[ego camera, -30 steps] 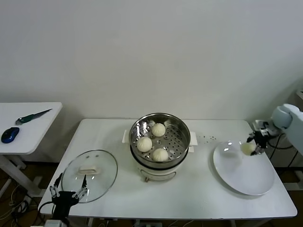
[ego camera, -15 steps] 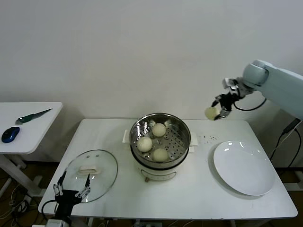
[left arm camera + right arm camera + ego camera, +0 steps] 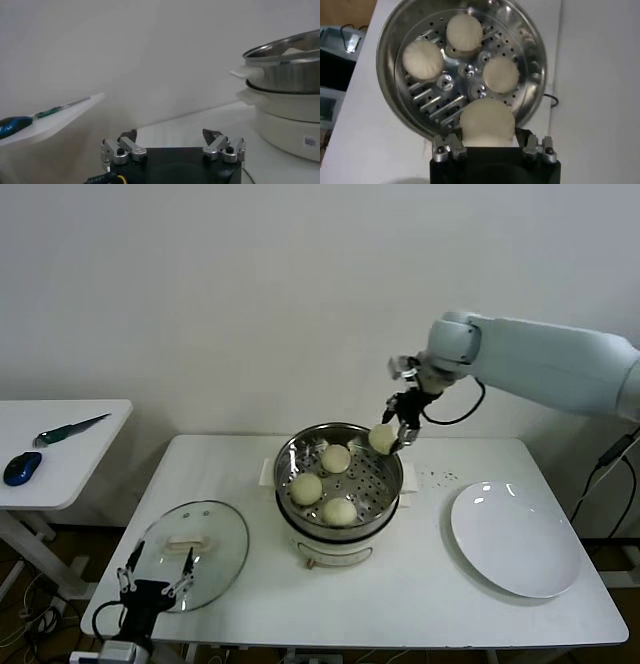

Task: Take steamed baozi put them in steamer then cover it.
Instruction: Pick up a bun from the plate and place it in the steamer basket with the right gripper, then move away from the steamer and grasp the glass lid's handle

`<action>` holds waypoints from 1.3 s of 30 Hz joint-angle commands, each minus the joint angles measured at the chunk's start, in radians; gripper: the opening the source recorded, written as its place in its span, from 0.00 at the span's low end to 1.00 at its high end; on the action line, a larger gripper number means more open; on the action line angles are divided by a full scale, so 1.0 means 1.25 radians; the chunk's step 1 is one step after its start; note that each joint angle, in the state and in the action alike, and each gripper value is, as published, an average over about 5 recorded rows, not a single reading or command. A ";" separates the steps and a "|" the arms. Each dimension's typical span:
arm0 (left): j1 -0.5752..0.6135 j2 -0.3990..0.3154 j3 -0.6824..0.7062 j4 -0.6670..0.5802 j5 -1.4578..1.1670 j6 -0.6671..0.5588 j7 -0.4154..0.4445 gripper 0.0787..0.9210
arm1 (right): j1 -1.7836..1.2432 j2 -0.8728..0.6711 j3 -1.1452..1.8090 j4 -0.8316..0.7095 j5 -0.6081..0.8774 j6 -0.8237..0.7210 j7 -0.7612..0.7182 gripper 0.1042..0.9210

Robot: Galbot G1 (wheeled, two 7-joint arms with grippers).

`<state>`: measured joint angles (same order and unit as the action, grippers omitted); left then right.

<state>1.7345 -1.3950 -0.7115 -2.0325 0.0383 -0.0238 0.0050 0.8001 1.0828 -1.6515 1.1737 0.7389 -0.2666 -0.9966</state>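
Observation:
The steamer [image 3: 372,476] stands mid-table, a steel perforated basket on a cream pot, with three steamed baozi [image 3: 335,458] inside. My right gripper [image 3: 393,434] hangs just above its back right rim, shut on a fourth baozi [image 3: 383,438]. In the right wrist view that baozi [image 3: 486,122] sits between the fingers of the right gripper [image 3: 487,139], over the edge of the basket [image 3: 465,70]. The cover [image 3: 190,554], a glass lid with a cream handle, lies flat at the front left. My left gripper [image 3: 155,580] stands open beside its front edge, holding nothing [image 3: 170,137].
An empty white plate [image 3: 515,539] lies at the right of the table. A side table [image 3: 60,454] on the left holds a blue mouse [image 3: 20,469] and a green-handled tool [image 3: 70,429]. The pot's side [image 3: 290,120] shows ahead of the left gripper.
My right gripper has carried the baozi from over the plate, up and leftward, to just above the steamer's back right rim. The left gripper has barely shifted.

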 commanded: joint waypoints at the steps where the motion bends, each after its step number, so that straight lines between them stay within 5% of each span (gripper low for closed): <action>1: -0.004 0.013 -0.008 0.007 -0.017 -0.001 -0.001 0.88 | -0.046 0.073 -0.062 0.036 0.022 -0.038 0.059 0.71; 19: -0.009 0.009 -0.005 0.013 -0.014 0.000 0.001 0.88 | -0.131 0.079 -0.036 -0.022 -0.044 -0.041 0.083 0.74; 25: -0.013 0.006 -0.003 0.007 -0.010 0.004 0.001 0.88 | -0.113 0.068 -0.007 -0.020 -0.042 -0.046 0.062 0.86; 39: -0.012 0.005 -0.004 0.007 -0.003 0.003 0.001 0.88 | -0.020 -0.083 0.050 0.062 -0.020 0.015 -0.001 0.88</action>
<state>1.7218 -1.3864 -0.7184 -2.0217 0.0293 -0.0214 0.0060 0.7282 1.0898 -1.6337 1.1979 0.7013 -0.2874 -0.9778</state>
